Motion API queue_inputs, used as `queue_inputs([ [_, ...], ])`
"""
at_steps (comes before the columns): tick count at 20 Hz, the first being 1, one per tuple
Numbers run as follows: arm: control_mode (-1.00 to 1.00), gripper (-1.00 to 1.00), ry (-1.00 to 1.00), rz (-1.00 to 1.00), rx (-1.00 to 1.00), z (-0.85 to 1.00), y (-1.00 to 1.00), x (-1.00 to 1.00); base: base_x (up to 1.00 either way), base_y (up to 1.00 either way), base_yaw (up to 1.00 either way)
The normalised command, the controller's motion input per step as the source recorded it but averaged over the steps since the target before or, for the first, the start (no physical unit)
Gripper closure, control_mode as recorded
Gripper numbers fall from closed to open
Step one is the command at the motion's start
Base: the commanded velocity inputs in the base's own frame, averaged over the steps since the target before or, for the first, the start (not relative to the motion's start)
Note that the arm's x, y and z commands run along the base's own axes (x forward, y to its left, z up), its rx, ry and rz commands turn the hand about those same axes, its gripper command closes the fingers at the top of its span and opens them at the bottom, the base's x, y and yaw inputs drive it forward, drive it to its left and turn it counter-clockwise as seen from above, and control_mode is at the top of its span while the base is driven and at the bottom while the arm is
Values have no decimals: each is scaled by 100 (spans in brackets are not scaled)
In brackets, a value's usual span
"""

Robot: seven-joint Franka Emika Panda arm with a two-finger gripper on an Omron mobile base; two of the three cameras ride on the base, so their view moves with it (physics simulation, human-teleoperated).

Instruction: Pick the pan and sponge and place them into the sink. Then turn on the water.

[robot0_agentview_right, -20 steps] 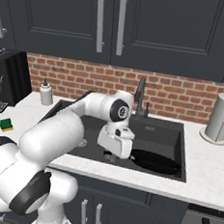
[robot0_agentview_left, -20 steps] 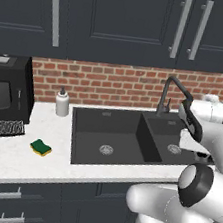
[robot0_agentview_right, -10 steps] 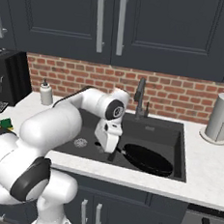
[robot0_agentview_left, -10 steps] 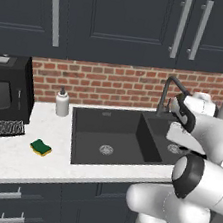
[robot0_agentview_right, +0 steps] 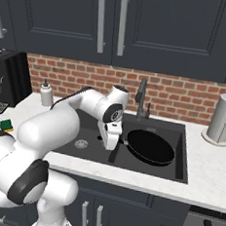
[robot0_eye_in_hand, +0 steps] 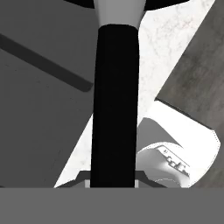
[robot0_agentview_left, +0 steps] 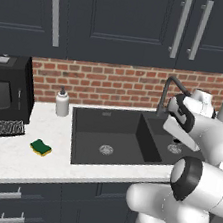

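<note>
The black pan (robot0_agentview_right: 151,147) hangs over the smaller right basin of the dark sink (robot0_agentview_right: 184,163), roughly at rim height. My gripper (robot0_agentview_right: 112,146) is shut on its short handle (robot0_agentview_right: 124,142), which points left over the divider between the basins. In the hand view the handle (robot0_eye_in_hand: 113,109) runs straight up from between the fingers. The green and yellow sponge (robot0_agentview_left: 41,147) (robot0_agentview_right: 6,124) lies on the white counter left of the sink (robot0_agentview_left: 83,110). The dark gooseneck faucet (robot0_agentview_left: 166,89) (robot0_agentview_right: 142,95) stands behind the sink, and no water shows.
A white soap dispenser (robot0_agentview_left: 62,102) (robot0_agentview_right: 47,94) stands at the sink's back left corner. A black appliance (robot0_agentview_left: 5,92) sits at the far left. A paper towel roll (robot0_agentview_right: 221,118) stands on the counter to the right. Dark cabinets hang above.
The gripper has carried the pan left and towards the wall, from the sink's front right edge to over the right basin. The sponge has not moved.
</note>
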Motion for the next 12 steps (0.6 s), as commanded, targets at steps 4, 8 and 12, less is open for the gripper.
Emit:
queue_inputs([
  [4, -100, 100, -6, 4, 0, -21, 0, 39, 0, 0, 0],
  [8, -100, 100, 0, 17, 0, -30, 0, 45, 0, 0, 0],
  [12, -100, 100, 1, 21, 0, -24, -14, 39, 0, 0, 0],
])
